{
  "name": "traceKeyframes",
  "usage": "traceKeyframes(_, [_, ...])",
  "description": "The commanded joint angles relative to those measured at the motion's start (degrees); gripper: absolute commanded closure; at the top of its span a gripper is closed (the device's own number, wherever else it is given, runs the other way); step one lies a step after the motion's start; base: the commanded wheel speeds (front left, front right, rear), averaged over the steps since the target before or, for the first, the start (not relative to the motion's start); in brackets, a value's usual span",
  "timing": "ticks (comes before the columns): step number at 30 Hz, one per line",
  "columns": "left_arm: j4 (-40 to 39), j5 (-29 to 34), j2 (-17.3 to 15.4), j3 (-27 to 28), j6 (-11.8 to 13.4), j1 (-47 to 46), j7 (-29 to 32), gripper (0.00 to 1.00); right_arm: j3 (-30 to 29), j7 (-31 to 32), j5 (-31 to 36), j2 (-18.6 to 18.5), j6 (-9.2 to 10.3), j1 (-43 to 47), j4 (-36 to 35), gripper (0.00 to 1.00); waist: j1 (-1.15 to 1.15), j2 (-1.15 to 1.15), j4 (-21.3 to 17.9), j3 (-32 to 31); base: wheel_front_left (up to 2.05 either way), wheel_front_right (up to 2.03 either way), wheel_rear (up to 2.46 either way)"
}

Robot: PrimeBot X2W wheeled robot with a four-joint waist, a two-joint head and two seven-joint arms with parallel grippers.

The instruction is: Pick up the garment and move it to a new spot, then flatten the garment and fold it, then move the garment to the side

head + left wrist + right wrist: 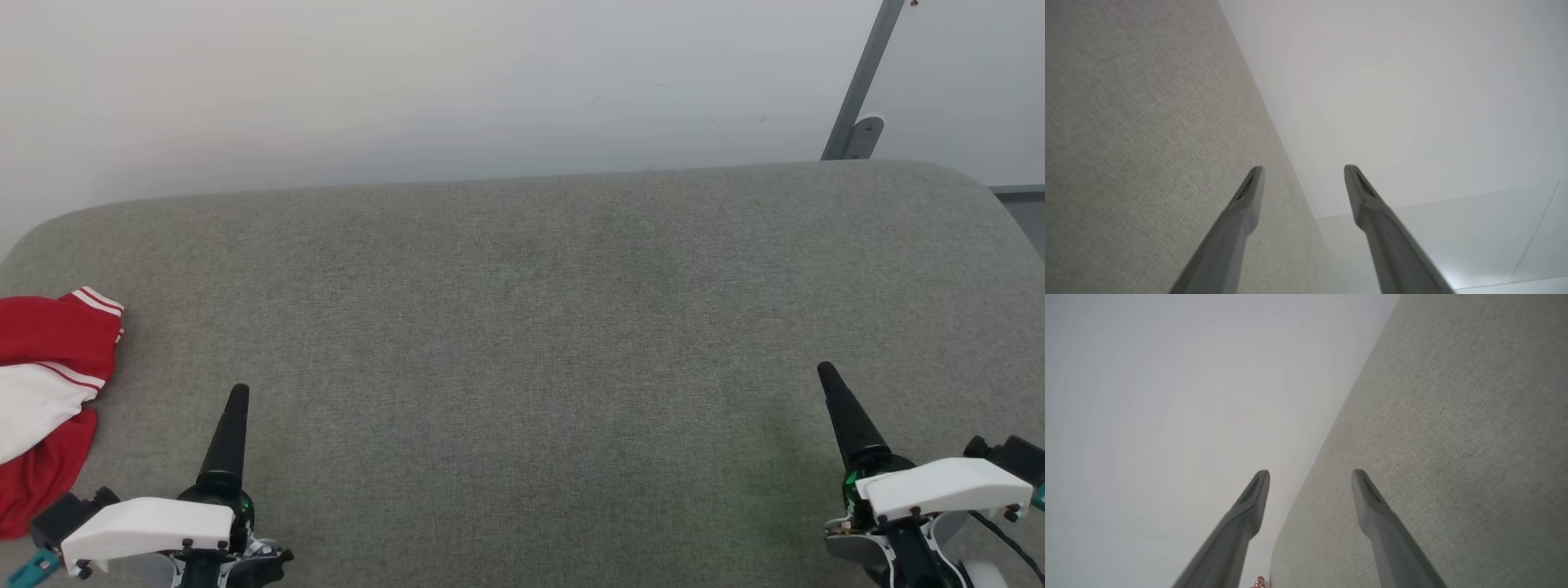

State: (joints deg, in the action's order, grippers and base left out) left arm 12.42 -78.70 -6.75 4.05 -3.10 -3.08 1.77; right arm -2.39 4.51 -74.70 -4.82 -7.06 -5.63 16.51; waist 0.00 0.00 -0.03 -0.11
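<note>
The garment, bright red with a white panel and thin white stripes, lies bunched at the far left edge of the grey-green fabric surface, partly cut off by the head view's border. A speck of the garment shows at the bottom of the right wrist view. My left gripper hovers at the lower left, just right of the garment and apart from it. My right gripper is at the lower right. In the wrist views the left gripper and right gripper stand open with nothing between their fingers.
The fabric surface has rounded far corners and ends at a pale wall. A grey metal bar with a bracket leans against the wall at the upper right.
</note>
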Motion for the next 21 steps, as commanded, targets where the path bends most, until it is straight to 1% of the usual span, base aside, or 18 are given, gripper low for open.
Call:
traceKeyframes(1, [-1.2,1.7,-0.9,-0.3,0.2,-0.3,-0.6,0.0,0.3,-0.2,1.7,-0.5,-0.2,-1.9,-1.0,0.0,0.0,0.0,0.0,0.0,0.0,0.0,0.0])
traceKeyframes(6, [-1.8,7.0,-2.5,-1.5,0.9,0.0,-1.9,0.0,1.2,-0.5,6.3,-1.0,-0.23,-2.3,-1.3,0.0,0.0,0.0,0.0,-0.2,0.0,0.0,0.0])
traceKeyframes(21, [-3.2,17.1,-4.3,-2.1,0.0,1.3,-5.1,0.0,2.7,-1.7,16.6,-2.4,-0.31,-3.1,-2.4,0.0,0.0,0.0,-0.1,-0.5,0.0,0.0,0.0])
